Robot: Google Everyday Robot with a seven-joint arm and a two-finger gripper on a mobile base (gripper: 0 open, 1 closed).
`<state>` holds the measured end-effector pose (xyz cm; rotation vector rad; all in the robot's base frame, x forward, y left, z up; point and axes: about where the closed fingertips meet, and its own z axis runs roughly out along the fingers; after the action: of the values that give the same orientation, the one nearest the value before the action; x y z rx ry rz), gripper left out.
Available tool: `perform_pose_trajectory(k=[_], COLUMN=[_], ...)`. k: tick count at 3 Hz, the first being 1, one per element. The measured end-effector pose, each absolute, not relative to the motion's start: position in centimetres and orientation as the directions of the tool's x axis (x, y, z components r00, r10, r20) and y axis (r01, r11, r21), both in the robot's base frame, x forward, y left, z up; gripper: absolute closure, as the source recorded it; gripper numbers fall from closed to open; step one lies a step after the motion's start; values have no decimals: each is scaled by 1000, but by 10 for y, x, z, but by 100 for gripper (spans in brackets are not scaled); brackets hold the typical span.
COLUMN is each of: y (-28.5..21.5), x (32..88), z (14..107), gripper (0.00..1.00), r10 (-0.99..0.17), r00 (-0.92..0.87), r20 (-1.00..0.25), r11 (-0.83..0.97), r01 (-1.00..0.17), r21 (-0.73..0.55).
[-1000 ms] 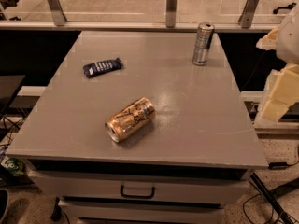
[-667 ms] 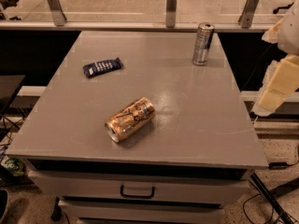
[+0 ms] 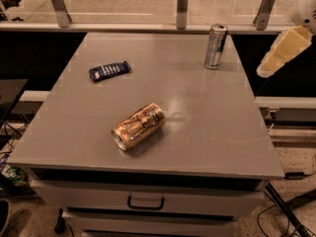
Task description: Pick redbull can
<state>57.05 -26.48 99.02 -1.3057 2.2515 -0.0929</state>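
The redbull can (image 3: 216, 46) stands upright near the far right corner of the grey table (image 3: 207, 127). It is slim, silver with dark blue panels and a shiny top. My gripper (image 3: 279, 53) is at the right edge of the view, off the table's right side, to the right of the can and apart from it. Only its cream-coloured shape shows there.
A gold can (image 3: 138, 126) lies on its side near the table's middle front. A flat dark blue snack wrapper (image 3: 109, 70) lies at the left rear. A railing with metal posts (image 3: 182, 1) runs behind the table. A drawer handle (image 3: 145, 201) is below the front edge.
My gripper has moved back along the right edge of the view, from beside the table's mid-right side to level with the redbull can. The objects on the table have not moved.
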Motion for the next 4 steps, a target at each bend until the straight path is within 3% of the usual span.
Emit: perform_pose_trajectory(k=[2,4], y=[-252,-235], x=[676,734], z=[972,937], gripper=[0,0], r10=[-758,-695], r00=[-436,-500], r20=[-485,-517], r11=[606,672], r01=[-745,-707], r21=[-278,-220])
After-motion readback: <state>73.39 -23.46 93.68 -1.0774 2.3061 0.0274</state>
